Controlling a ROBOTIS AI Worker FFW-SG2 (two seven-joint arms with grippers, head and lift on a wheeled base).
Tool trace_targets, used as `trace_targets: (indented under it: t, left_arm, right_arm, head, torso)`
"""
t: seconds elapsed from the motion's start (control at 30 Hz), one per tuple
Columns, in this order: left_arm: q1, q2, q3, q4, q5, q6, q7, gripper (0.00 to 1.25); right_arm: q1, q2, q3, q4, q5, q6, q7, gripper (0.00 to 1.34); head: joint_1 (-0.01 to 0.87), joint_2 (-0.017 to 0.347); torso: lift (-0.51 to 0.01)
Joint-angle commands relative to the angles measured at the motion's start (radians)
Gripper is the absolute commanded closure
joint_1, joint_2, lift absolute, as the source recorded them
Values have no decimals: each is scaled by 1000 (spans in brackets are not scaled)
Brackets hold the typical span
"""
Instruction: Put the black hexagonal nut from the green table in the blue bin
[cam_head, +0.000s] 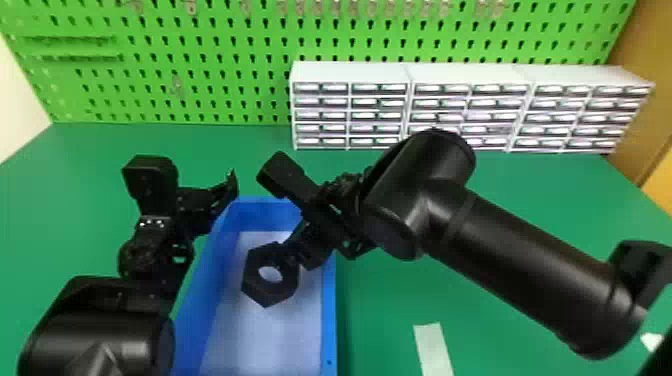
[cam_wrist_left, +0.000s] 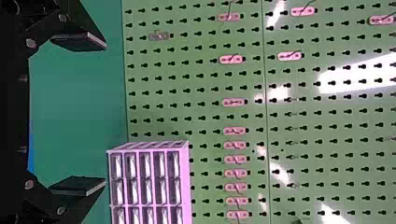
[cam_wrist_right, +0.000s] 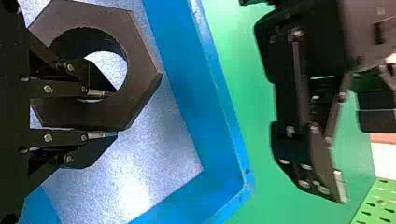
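Black hexagonal nut (cam_head: 256, 278) in hand, you have the green table (cam_head: 505, 310) beneath the work and a green pegboard (cam_head: 210, 100) behind it. White drawer cabinets (cam_head: 350, 72), with tiered compartments, stand side by side at the board. Your blue bin (cam_head: 328, 320) has a pale bottom (cam_head: 270, 345); the nut is over that bottom, within the bin's outline. Your right gripper (cam_head: 295, 257) grasps the nut by its ring, one finger through the hole, the other against the outside. Your left gripper (cam_head: 225, 194), near the bin's far left corner, is released, fingers apart. One pale strip (cam_head: 433, 347) lies right of the bin.
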Motion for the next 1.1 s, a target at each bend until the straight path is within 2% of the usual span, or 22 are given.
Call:
trace_targets:
  t: [0.0, 0.13, 0.23, 0.33, 0.4, 0.47, 0.57, 0.87, 1.07]
  left_arm:
    - [0, 0, 1, 0, 0, 0, 0, 245]
    - [0, 0, 1, 0, -2, 0, 0, 245]
    - [-2, 0, -1, 0, -2, 0, 0, 245]
    - [-2, 0, -1, 0, -2, 0, 0, 246]
    - [-2, 0, -1, 0, -2, 0, 0, 246]
    - [-2, 0, -1, 0, -2, 0, 0, 246]
    - [-2, 0, -1, 0, -2, 0, 0, 246]
    - [-2, 0, -2, 0, -2, 0, 0, 246]
    - [-2, 0, -2, 0, -2, 0, 0, 246]
  right_arm:
    - [-2, 0, 24, 14, -18, -13, -11, 1055]
    - [-2, 0, 27, 14, -24, -15, -16, 1052]
    - [-3, 0, 27, 14, -24, -16, -16, 978]
    - [-3, -2, 27, 14, -26, -18, -16, 964]
    - [-3, -2, 27, 14, -26, -19, -18, 868]
    - [-3, -2, 27, 16, -27, -21, -18, 705]
    - [-3, -3, 27, 16, -27, -24, -18, 561]
    - [-3, -3, 24, 17, -27, -25, -19, 355]
    - [-3, -3, 21, 17, -27, -25, -19, 335]
  head:
    - [686, 51]
    - [686, 51]
    - [686, 51]
    - [686, 51]
    - [686, 51]
    - [686, 51]
    - [686, 51]
    - [686, 51]
    - [686, 51]
  torso:
    - [-96]
    - [-96]
    - [-96]
    - [-96]
    - [-96]
    - [-96]
    - [-96]
    - [-96]
    - [-96]
